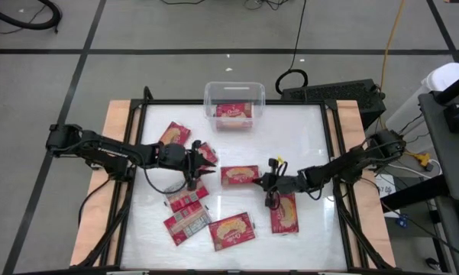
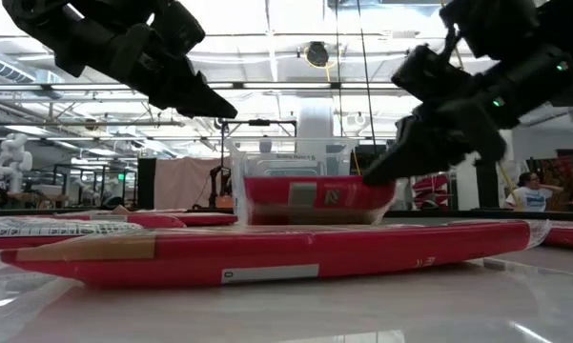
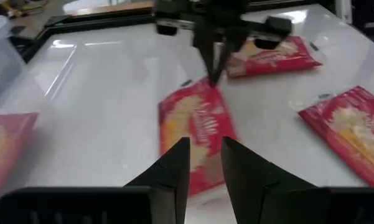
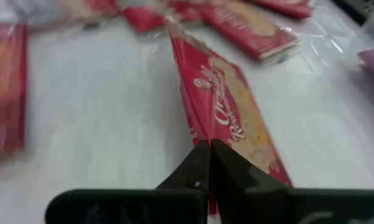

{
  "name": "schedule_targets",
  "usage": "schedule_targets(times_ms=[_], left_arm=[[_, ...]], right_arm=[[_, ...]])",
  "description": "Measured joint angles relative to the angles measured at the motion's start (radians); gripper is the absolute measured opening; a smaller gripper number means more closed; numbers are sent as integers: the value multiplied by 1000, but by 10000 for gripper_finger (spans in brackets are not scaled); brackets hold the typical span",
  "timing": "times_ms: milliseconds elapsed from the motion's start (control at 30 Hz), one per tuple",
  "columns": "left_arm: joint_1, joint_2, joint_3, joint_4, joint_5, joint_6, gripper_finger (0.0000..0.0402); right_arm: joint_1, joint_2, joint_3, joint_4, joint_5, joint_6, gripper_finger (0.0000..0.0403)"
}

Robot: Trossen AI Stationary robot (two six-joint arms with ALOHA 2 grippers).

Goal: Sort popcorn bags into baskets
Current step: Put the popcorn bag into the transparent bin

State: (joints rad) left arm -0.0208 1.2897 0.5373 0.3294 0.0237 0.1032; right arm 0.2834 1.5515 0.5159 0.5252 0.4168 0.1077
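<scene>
The held popcorn bag (image 1: pixel 239 175) is a flat red packet, popcorn picture up, in the middle of the table between both grippers. My right gripper (image 1: pixel 263 182) comes from the right and is shut on its right end. My left gripper (image 1: pixel 210 166) is open just left of the bag's other end and above it, touching nothing; in the left wrist view its fingers (image 3: pixel 174 171) frame that end of the bag (image 3: pixel 196 134). The clear bin (image 1: pixel 234 85) stands at the far edge with one bag (image 1: pixel 234 112) lying inside. My right gripper pinches the bag's short right end (image 4: pixel 202 134) between its two shut fingers. The fingers slant down from the table's right side and lie along the bag's length. The bag is tilted in the hold, one long edge raised (image 4: pixel 183 68); whether its left end rests on the table, I cannot tell.
Several more red bags lie flat on the white table: two far left (image 1: pixel 174 135), (image 1: pixel 206 151), three near the front (image 1: pixel 187 200), (image 1: pixel 187 225), (image 1: pixel 231 229), and one under the right arm (image 1: pixel 284 212). A dark frame (image 1: pixel 332 153) edges the table.
</scene>
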Motion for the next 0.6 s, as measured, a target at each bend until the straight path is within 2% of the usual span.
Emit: schedule_targets(times_ms=[100, 200, 400, 600], left_arm=[[-30, 26, 0, 8, 0, 18, 109], [-54, 65, 1, 58, -9, 27, 144], [-74, 160, 1, 129, -162, 45, 234], [-64, 272, 0, 205, -169, 52, 287]], right_arm=[[-25, -17, 0, 14, -1, 18, 1], [-48, -23, 0, 33, -2, 49, 1], [-79, -26, 0, 51, -2, 94, 0], [-95, -26, 0, 92, -13, 116, 0]])
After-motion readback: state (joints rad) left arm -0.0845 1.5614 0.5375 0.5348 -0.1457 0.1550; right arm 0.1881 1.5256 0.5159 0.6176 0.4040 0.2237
